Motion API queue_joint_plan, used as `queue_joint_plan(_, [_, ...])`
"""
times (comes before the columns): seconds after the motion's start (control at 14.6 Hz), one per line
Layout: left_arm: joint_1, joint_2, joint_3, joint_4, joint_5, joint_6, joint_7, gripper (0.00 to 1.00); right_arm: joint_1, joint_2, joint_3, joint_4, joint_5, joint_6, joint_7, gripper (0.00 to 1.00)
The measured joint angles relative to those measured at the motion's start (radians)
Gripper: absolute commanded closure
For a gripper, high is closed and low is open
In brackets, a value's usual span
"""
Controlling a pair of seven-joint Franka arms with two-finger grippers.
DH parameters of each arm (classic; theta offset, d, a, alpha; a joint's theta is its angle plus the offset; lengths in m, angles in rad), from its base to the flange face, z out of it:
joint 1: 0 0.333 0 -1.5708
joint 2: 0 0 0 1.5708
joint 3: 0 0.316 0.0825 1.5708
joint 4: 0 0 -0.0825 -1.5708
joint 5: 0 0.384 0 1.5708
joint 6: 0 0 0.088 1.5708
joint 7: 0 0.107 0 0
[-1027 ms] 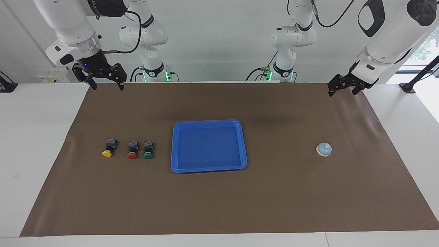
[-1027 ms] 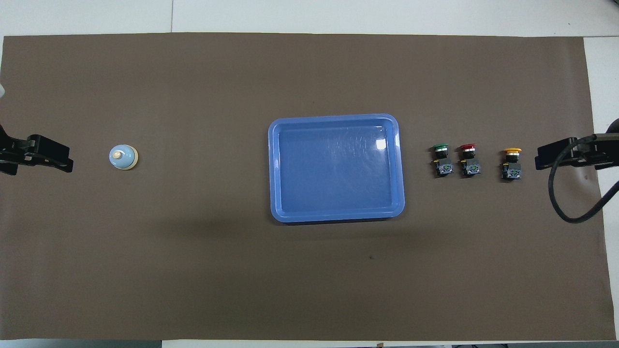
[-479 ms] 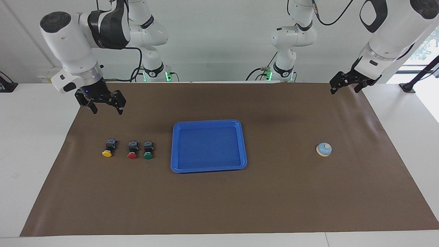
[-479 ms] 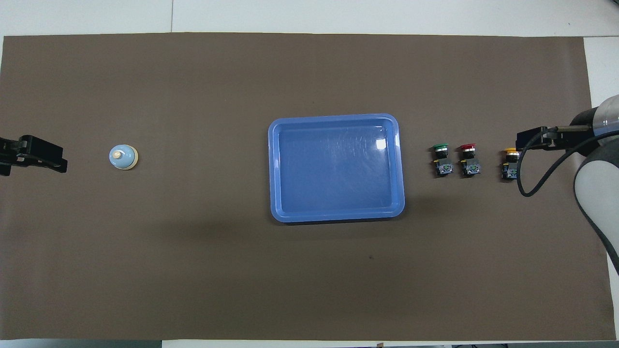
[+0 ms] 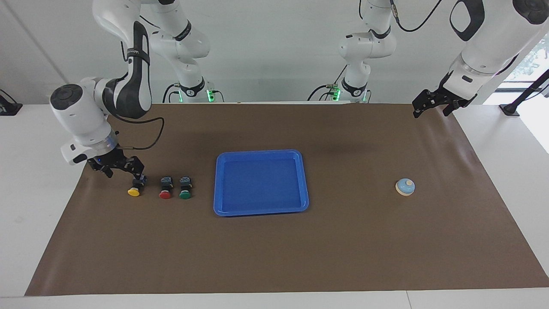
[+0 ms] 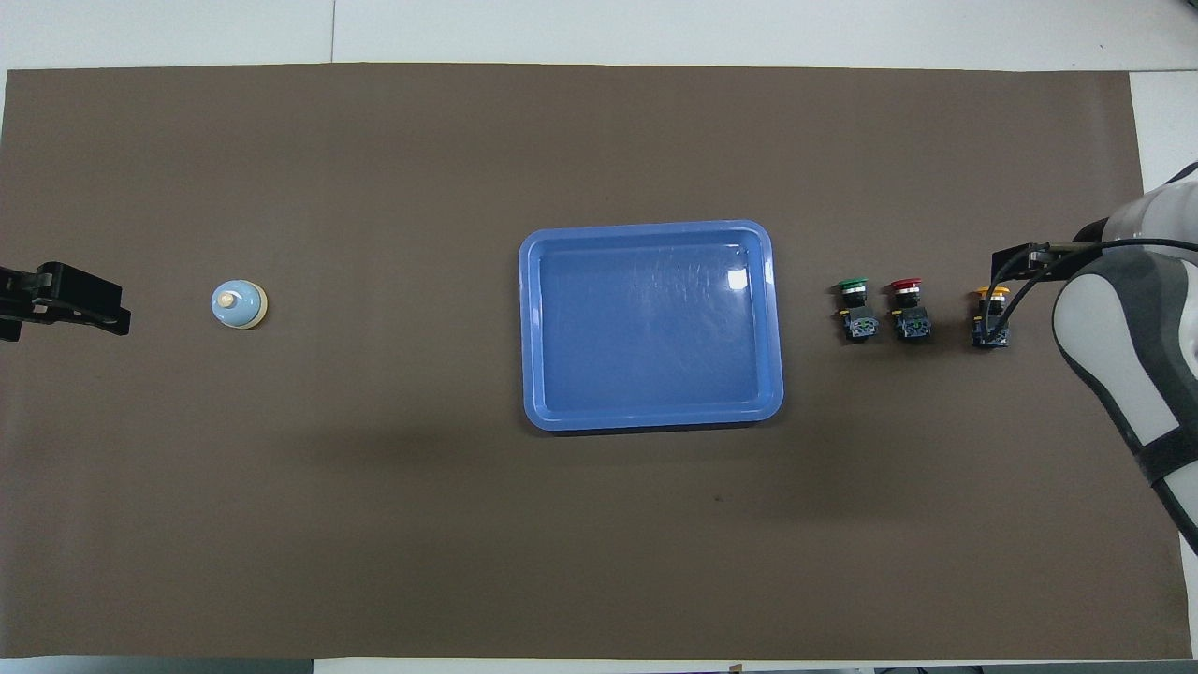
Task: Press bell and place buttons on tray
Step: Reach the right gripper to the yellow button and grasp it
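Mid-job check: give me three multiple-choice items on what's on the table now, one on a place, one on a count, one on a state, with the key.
1. Which thing lies toward the left arm's end of the table?
A. the bell
B. the yellow button
C. the green button

2. How many buttons lie on the tray?
A. three
B. one
C. none

3. How is the right pincer?
A. shut on the red button
B. open, coming down toward the yellow button
C. open, high over the tray

Key: 1 A, the bell sits alone near the waiting left pincer. 2 C, all three buttons rest on the brown mat beside the tray. 3 B, its fingers are apart, holding nothing, coming down toward the yellow button.
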Motion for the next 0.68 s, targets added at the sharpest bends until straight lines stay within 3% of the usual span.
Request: queue_joint_plan(0.68, [0.0,0.0,0.0,0.0,0.0,0.0,0.0,0.0,-0.026,0.041,0.0,-0.123,0.0,0.049,-0.008,0.0])
